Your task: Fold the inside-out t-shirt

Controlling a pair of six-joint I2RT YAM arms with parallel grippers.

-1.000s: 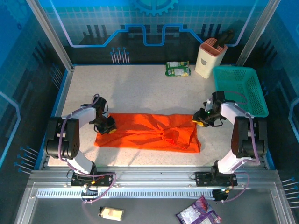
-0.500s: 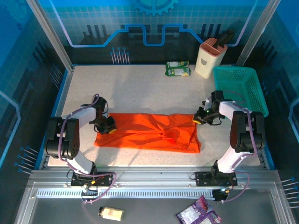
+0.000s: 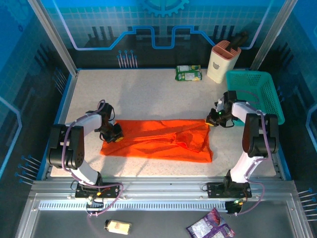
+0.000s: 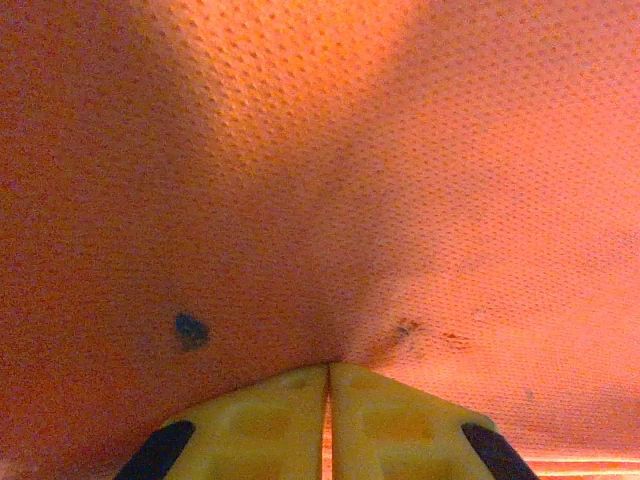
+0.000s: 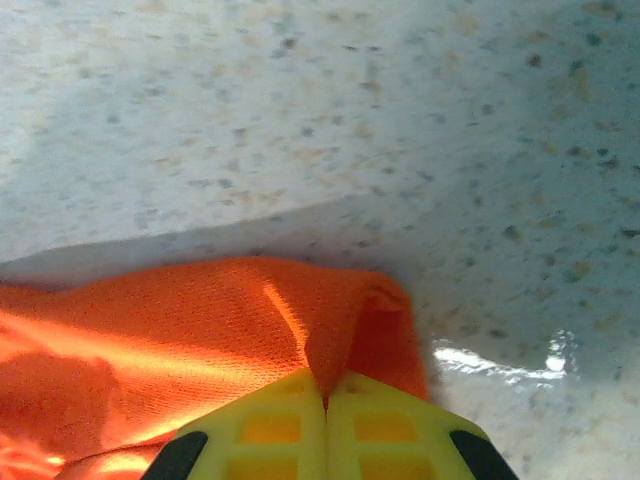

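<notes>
A speckled pale table (image 3: 148, 94) is seen inside a blue-panelled enclosure, with a teal basket (image 3: 257, 94) set at its 2 o'clock corner. The orange t-shirt (image 3: 158, 144) is laid flat as a long band in the 6 o'clock half of the table, its long axis running from 9 o'clock to 3 o'clock.

The left gripper (image 3: 117, 136) rests closed on the cloth around the middle of the 9 o'clock end; in the left wrist view its yellow fingers (image 4: 270, 420) are pressed together with smooth cloth in front of them. The right gripper (image 3: 213, 120) is closed on the far corner at the 3 o'clock end, where a small pinch of fabric (image 5: 330, 320) is held between the jaws.

From the right gripper the rest of the shirt lies toward 6 o'clock. Each end is covered by its own arm, and the right gripper is straightening the far corner outward.
</notes>
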